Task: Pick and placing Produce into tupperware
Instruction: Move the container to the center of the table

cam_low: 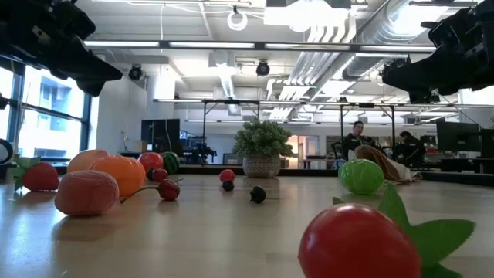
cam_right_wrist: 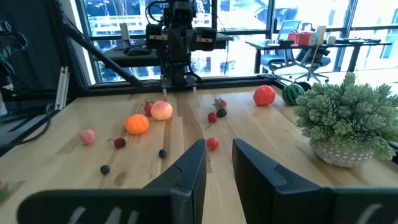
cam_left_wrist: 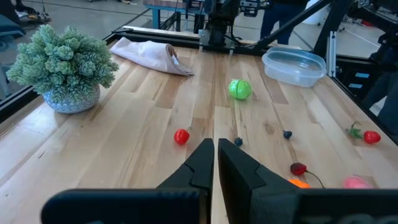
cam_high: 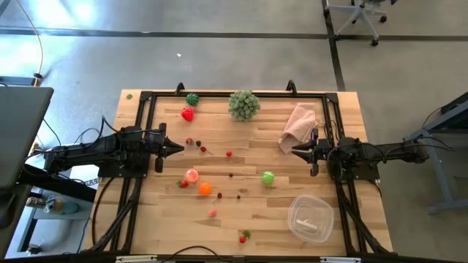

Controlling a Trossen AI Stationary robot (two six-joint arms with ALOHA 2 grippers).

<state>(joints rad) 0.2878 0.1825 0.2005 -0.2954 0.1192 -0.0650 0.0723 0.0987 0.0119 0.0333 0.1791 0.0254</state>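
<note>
Produce (cam_high: 205, 188) scattered on wooden table (cam_high: 256, 223), open-plan office beyond, perhaps

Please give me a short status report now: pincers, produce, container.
Left pincer shut, empty, above table. Right pincer slightly apart, empty, beside pink cloth. Produce scattered on table; container holds none. Nothing in the way.

A wooden plank table (cam_high: 241, 219) stood on a polished grey concrete floor (cam_high: 219, 58) crossed by dark seam lines. An office chair base (cam_high: 362, 16) sat at the far side. Beyond the table lay an open workshop with exposed ceiling ducts (cam_low: 347, 31), strip lighting and large windows (cam_right_wrist: 112, 15). Two people (cam_low: 356, 135) sat at the back.
</note>
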